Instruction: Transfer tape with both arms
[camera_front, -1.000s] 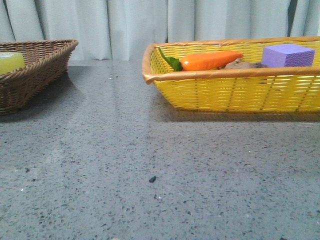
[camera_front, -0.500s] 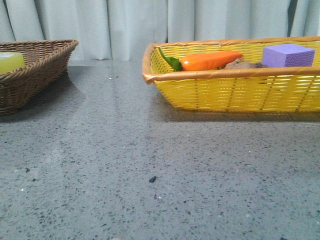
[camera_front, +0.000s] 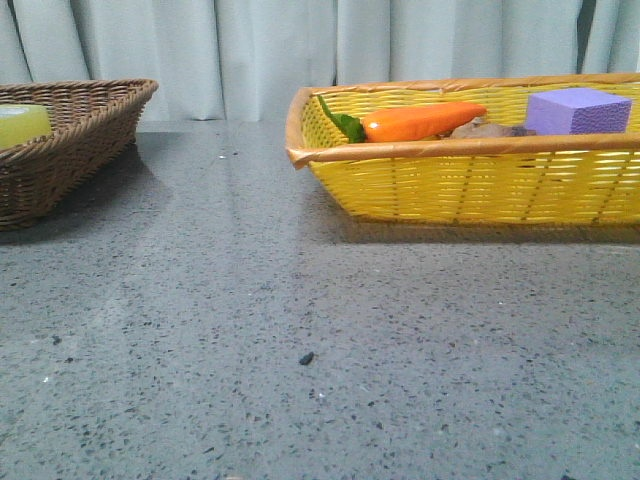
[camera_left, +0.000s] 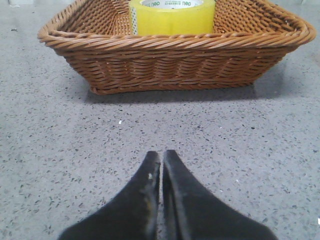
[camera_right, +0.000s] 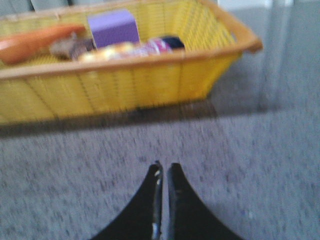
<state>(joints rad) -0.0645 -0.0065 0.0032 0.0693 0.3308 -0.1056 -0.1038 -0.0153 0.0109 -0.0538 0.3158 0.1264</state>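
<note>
The yellow tape roll (camera_left: 172, 17) stands in the brown wicker basket (camera_left: 175, 55); its white core with green lettering shows on top. In the front view only a yellow edge of the tape (camera_front: 20, 124) shows in that basket (camera_front: 70, 150) at the far left. My left gripper (camera_left: 162, 155) is shut and empty over the grey table, a short way in front of the brown basket. My right gripper (camera_right: 164, 166) is shut and empty over the table in front of the yellow basket (camera_right: 125, 85). Neither gripper shows in the front view.
The yellow basket (camera_front: 470, 170) at the right holds an orange carrot (camera_front: 420, 120), a purple foam cube (camera_front: 577, 110) and other small items. Grey speckled tabletop (camera_front: 300, 330) lies between the baskets. Pale curtains hang behind.
The front view has shifted by a hair at most; the baskets and their contents stay where they were. The right wrist view is blurred, as if in motion.
</note>
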